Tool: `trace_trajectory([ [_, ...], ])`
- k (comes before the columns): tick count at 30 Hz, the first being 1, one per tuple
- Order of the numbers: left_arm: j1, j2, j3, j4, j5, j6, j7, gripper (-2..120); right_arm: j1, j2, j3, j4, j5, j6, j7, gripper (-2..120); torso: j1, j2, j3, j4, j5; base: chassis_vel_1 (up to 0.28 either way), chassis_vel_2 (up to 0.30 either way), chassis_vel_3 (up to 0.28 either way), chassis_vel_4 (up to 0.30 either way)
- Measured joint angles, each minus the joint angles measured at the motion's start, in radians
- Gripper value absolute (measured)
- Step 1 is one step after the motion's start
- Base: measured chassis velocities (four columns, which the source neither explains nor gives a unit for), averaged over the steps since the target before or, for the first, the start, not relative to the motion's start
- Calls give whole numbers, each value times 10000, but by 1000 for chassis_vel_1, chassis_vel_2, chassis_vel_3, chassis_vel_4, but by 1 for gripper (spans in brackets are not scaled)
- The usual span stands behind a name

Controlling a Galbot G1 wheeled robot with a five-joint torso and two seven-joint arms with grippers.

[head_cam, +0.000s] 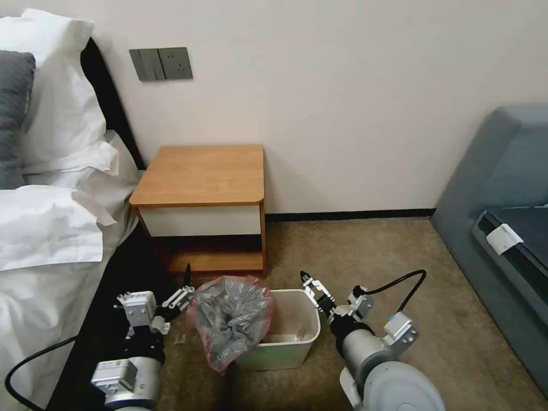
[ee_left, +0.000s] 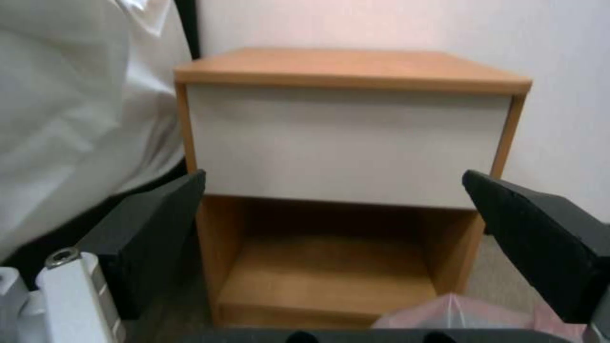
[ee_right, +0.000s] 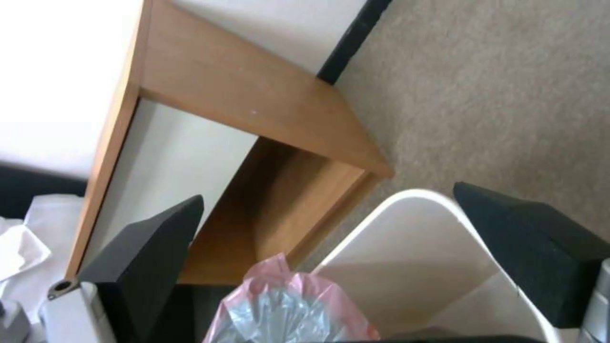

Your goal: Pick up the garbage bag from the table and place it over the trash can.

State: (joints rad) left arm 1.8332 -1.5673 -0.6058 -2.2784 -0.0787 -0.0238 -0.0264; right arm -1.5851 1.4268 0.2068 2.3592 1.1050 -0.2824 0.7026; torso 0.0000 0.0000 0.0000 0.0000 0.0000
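The bag is off the table and draped over the left end of the can, bunched in a crumpled heap on that rim and spilling down the outside toward the carpet; the right half of the can's mouth lies open and uncovered, so the placing step looks only partly done. The table top is bare.

The left gripper hangs just beside the bag on its bed side, low in front of the table's lower shelf, its jaws spread wide with nothing between them; the right gripper sits just beside the can's far right corner, jaws likewise wide and holding nothing. In the right wrist view the pink edge of the bag rises between the black pads, with the can's white rim beyond it.

My judgement: the bag is at rest on the can but not spread over it; the next move would call for catching the pink edge and drawing it across to the bare rim, with a light pinch, since the thin film may slip or drag the can along.

Room: the bed crowds the left arm closely; the table stands near behind the can; open carpet lies to the right, with the sofa well apart.
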Motion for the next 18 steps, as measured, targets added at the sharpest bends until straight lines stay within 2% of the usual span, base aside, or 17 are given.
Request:
trace_trajectory([
  [7, -84, 3, 287, 248, 491, 19, 17, 100, -37, -14, 290, 15, -110, -92, -299, 100, 0, 0, 0, 0, 1, 0, 0, 0, 0],
  [13, -109, 5, 1103, 419, 1011, 216, -183, 100, -108, 46, 401, 16, -220, -74, -303, 100, 0, 0, 0, 0, 1, 0, 0, 0, 0],
  [18, -125, 9, 1372, 542, 1253, 413, -323, 97, -178, 84, 454, 3, -248, -52, -304, 100, 0, 0, 0, 0, 1, 0, 0, 0, 0],
])
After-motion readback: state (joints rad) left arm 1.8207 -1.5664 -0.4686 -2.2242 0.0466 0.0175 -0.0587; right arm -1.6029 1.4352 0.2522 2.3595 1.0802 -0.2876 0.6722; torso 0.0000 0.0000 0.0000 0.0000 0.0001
